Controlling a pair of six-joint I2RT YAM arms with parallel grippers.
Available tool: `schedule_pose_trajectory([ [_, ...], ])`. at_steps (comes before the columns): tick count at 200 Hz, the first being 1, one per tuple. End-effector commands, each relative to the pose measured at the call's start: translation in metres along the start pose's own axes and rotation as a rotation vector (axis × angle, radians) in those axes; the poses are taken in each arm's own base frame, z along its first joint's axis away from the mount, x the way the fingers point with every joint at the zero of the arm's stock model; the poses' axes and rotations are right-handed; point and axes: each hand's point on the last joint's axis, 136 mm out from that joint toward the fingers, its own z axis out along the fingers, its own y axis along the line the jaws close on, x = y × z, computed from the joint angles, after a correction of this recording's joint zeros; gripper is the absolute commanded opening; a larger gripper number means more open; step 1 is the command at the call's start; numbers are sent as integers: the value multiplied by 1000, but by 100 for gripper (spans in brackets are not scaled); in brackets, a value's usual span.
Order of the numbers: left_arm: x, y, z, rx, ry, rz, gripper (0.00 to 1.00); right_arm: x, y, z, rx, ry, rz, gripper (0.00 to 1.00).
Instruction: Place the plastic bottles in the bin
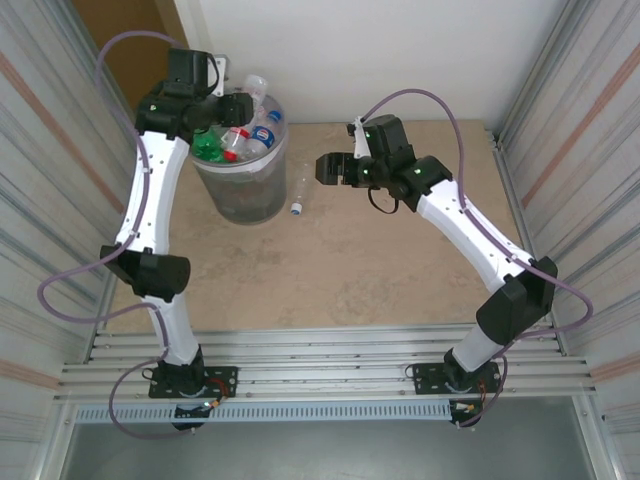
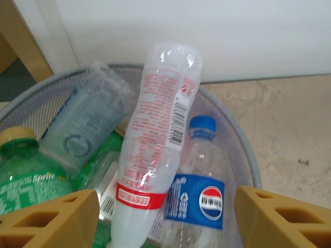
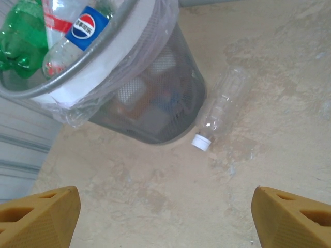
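The left claw (image 2: 165, 209) hangs right over the bin (image 1: 248, 195), with its two fingers wide apart. A tall clear bottle with a red band (image 2: 155, 129) stands up between them, but they do not touch it. It leans on the heap of plastic bottles (image 2: 199, 191) inside the bin, so it looks set down there, not held. The heap comes up to the rim and this tall one pokes above it, so it might tip out. The bin stands near the far left corner of the table (image 1: 390, 270), close to the side wall (image 1: 60, 150), so there is little room on that side. A clear bottle with a white cap (image 3: 222, 106) lies on the table just right of the bin, its cap end just beside the bin's foot. The right claw (image 3: 165, 209) hangs right of the bin, above that bottle, fingers wide apart and holding nothing. Nothing else lies around that bottle, so I think the claw has room to come down.
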Motion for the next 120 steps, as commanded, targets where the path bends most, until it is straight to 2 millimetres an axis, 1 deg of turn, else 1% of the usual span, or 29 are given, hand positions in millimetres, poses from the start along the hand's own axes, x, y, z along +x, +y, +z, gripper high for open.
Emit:
schedule_pose_trajectory([
  [1,-21,-5,7,13,-82,-35,69,1,0,4,-14,12,27,84],
  [21,-23,-4,16,14,-91,-49,67,1,-2,2,-1,10,24,84],
  [48,-21,-10,29,48,-91,-56,63,1,-9,1,21,10,30,84],
  [75,-24,-10,44,51,-109,-43,63,1,-14,1,34,13,40,85],
  [85,-28,-9,49,48,-126,-39,58,2,-15,2,36,15,41,84],
  [95,-31,-8,54,44,-143,-36,50,3,-15,2,37,19,43,84],
  [120,-35,-10,67,53,-167,-30,48,8,-19,5,44,31,51,84],
])
